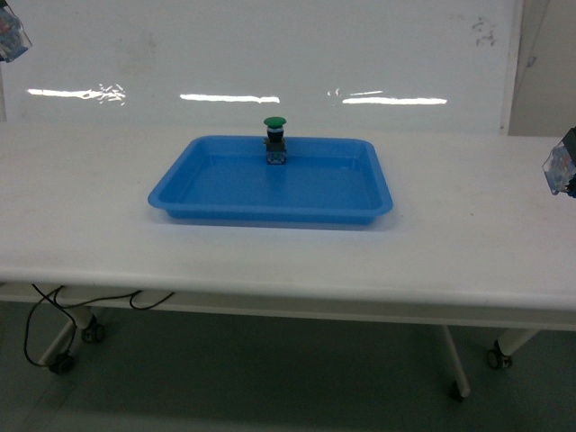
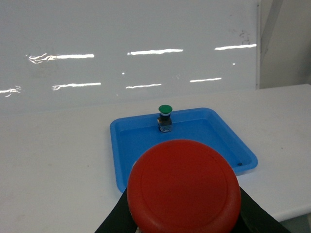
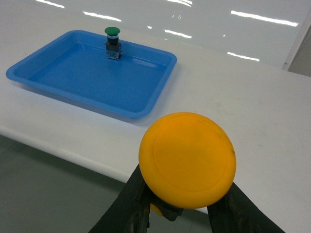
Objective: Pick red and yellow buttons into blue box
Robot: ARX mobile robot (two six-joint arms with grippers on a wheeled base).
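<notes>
Both hands loaded, tray holds green button.
Left hand (image 2: 182, 225) clamped on red button (image 2: 183, 187); right hand (image 3: 182, 213) clamped on yellow button (image 3: 187, 159). Beyond, on the white counter (image 1: 468, 243), a shallow blue tray (image 1: 234, 205) with green button (image 1: 274, 139) upright at its far edge. Blue box not visible.

The head view looks forward and slightly down over the white table (image 1: 468, 243), facing the shallow tray (image 1: 189, 184) square-on from a moderate distance. The left wrist view sits higher, looking down toward the tray (image 2: 121, 145) past a red cap (image 2: 183, 187) filling its foreground. The right wrist view faces it (image 3: 146, 92) obliquely behind a yellow cap (image 3: 187, 158). All three share the tray and green button (image 1: 274, 135).
</notes>
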